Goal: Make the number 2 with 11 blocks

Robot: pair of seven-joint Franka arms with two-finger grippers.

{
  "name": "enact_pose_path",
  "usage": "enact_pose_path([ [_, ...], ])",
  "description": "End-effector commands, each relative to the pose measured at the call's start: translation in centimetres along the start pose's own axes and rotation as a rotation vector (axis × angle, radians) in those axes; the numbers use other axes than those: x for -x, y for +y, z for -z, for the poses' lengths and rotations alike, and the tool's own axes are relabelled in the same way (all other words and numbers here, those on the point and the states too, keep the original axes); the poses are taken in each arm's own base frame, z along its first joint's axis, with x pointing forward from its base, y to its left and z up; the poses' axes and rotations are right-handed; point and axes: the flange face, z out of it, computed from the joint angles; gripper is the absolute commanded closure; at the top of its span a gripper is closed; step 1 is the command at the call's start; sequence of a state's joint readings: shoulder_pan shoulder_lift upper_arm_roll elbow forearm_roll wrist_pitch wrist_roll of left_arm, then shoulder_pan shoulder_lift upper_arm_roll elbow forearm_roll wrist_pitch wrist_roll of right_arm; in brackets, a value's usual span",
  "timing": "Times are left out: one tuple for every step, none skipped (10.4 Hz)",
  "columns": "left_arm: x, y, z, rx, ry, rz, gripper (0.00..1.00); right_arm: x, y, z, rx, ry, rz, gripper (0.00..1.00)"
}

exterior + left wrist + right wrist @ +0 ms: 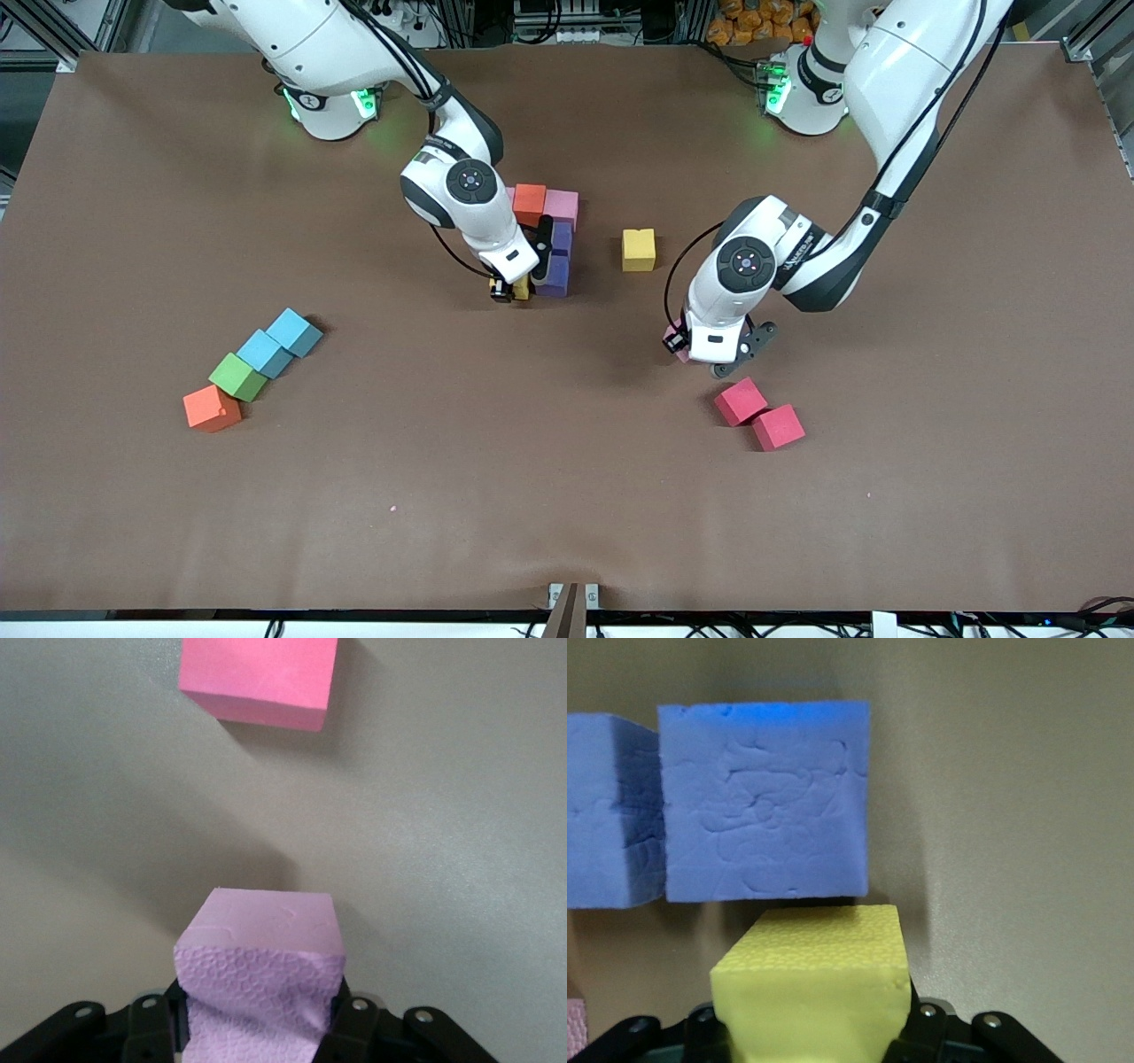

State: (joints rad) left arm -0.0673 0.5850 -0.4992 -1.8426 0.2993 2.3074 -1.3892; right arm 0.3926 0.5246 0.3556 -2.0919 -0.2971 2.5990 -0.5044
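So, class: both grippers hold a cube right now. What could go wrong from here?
1. The right gripper sets its yellow cube right beside the purple cubes; a nudge could shift the started digit.
2. The left gripper squeezes its pink cube until it dents; it may release crooked.

No readable text, labels, brands, numbers or signs anywhere in view except a brand label in white lettering on the left gripper's arm.

brown table (567,496) under even light; metal framing (53,27) at its corners.
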Motion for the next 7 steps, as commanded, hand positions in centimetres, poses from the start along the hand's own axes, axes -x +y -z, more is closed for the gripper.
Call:
enact_pose_path([
  [0.28,0.03,0.78,0.004,-0.006,0.024,0.59,-0.28,0.23,-0.26,0.001,0.008,0.006,0.96],
  [0.28,0.03,0.78,0.004,-0.006,0.024,0.59,-0.23,0.17,-0.39,-0.002,0.007,0.003,0.96],
  [0.1,-0.04,0.79,0.004,-0.006,0.027,0.59,-0.19,-0.03,-0.76,-0.01,0.004,0.002,0.96],
  [0.1,-0.04,0.79,0.004,-0.006,0.027,0.59,-0.23,0.02,-0.71,-0.009,0.005,-0.003,0.96],
  [0.01,-0.08,0.8,0.005,-0.006,0.03,0.59,-0.28,-0.05,-0.73,-0.009,0.004,-0.007,0.96],
  [0.01,-0.08,0.8,0.005,-0.007,0.031,0.59,-0.5,-0.33,-0.73,-0.011,0.004,-0.008,0.96],
  [0.01,-0.08,0.8,0.005,-0.007,0.031,0.59,-0.62,-0.44,-0.58,-0.01,0.003,-0.011,0.96],
])
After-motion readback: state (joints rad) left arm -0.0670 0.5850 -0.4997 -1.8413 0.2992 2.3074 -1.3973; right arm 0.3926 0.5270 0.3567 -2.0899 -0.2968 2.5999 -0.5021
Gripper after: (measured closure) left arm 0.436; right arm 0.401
